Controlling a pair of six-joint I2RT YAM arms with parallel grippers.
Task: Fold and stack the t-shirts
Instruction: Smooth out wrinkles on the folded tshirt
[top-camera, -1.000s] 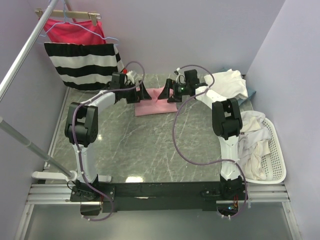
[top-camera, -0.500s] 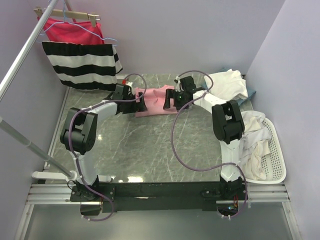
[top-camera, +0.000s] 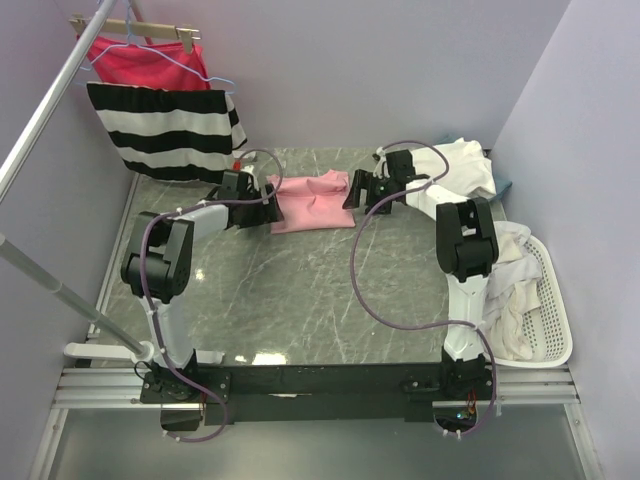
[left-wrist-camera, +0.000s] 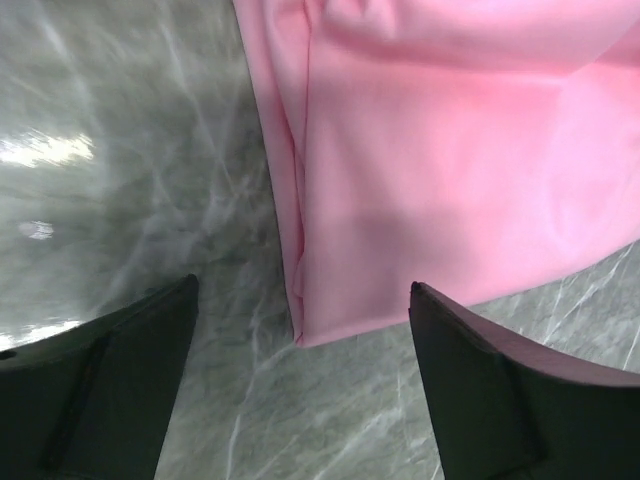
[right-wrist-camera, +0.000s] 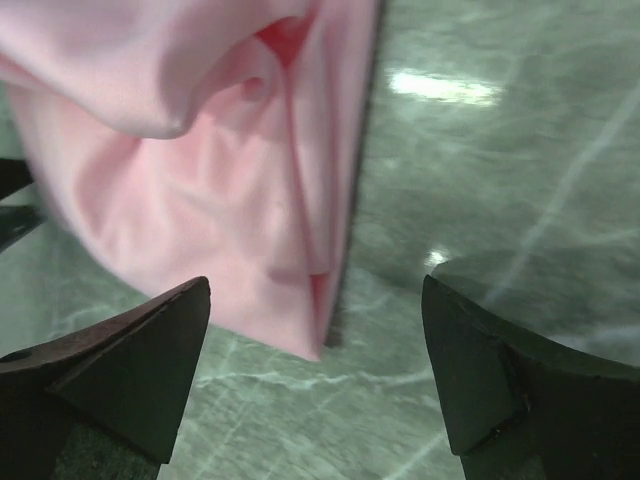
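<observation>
A light pink t-shirt lies folded into a rough rectangle at the back of the marble table. My left gripper stands open at its left edge, low over the table. In the left wrist view the pink t-shirt has its near corner between the spread fingers of the left gripper, which grip nothing. My right gripper stands open at the shirt's right edge. The right wrist view shows the pink t-shirt, creased, with a folded corner ahead of the empty right gripper. Cream-white t-shirts are heaped at the back right.
A white basket holding more pale garments stands at the right edge. A black-and-white striped garment and a red one hang at the back left. A metal rail slants across the left side.
Both grippers have drawn apart from over the pink shirt's middle to its left and right edges. The shirt still lies in about the same place.
</observation>
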